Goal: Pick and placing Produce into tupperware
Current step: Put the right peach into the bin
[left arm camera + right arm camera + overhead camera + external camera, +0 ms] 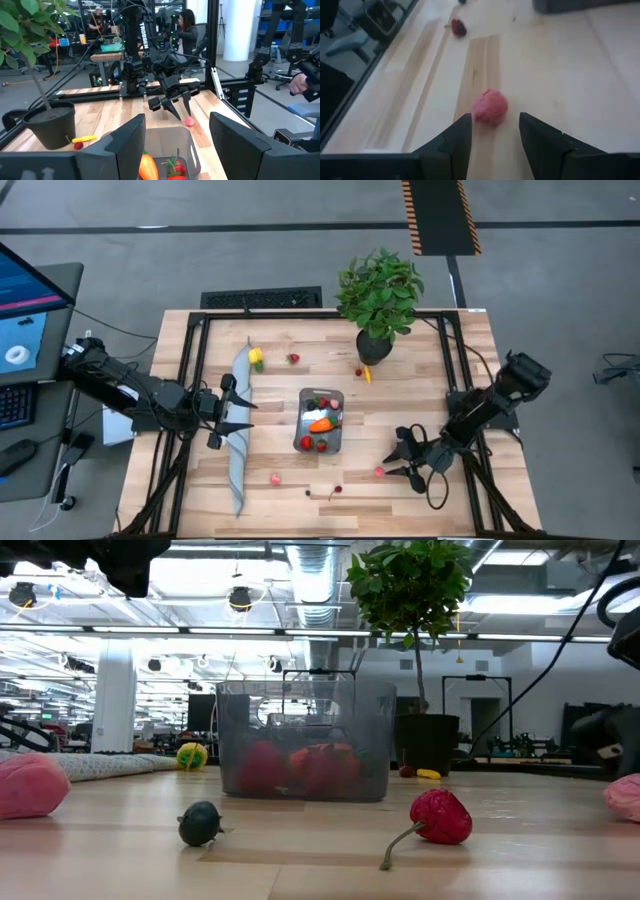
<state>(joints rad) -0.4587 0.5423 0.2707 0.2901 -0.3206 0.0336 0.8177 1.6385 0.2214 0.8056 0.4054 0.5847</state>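
Tupperware (321, 421) sits mid-table and already holds a carrot (320, 425) and several red pieces, so we judge the task partly done. Our target now is a pink berry (489, 106) lying on bare wood near the table's front edge, on the tub's right. We hold the right gripper (400, 459) low, just short of the berry, fingers apart and empty, lined up to straddle it. Other berries (276, 478) lie loose along the front. Our left gripper (235, 413) waits open over the grey cloth (239, 450), facing the tub.
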